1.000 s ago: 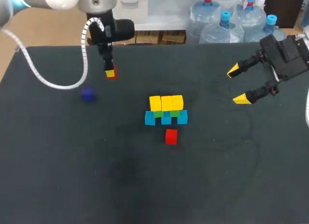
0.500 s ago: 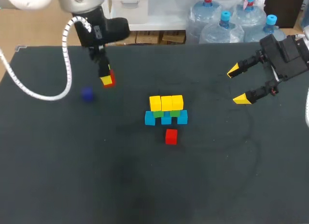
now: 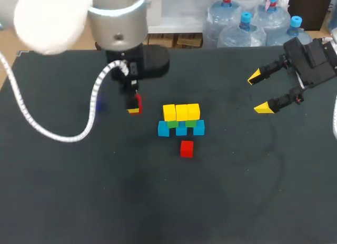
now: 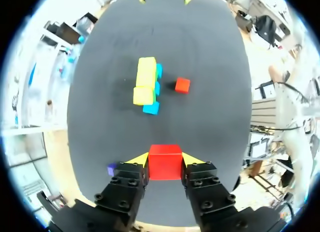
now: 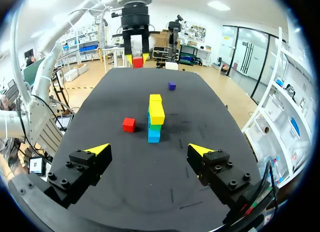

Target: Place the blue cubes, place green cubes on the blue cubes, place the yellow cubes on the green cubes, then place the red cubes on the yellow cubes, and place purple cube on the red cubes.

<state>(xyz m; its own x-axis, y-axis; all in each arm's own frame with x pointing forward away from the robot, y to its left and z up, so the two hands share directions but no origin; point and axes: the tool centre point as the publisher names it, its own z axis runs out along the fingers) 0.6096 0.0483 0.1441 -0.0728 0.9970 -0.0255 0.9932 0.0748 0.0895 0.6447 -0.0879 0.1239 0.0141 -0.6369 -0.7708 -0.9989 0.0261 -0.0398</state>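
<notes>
Once far, left gripper (with 1 red cube) nearer stack.

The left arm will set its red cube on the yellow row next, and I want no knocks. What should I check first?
1. Held red cube gripped on both sides by left gripper: ok.
2. Yellow cubes bare on top: ok.
3. Held red cube above them: not ok, off to their side.
4. Right gripper open, far from them: ok.
5. Loose red cube apart from blue cubes: ok.

A red cube, yellow cubes, green cubes, blue cubes, purple cube.
</notes>
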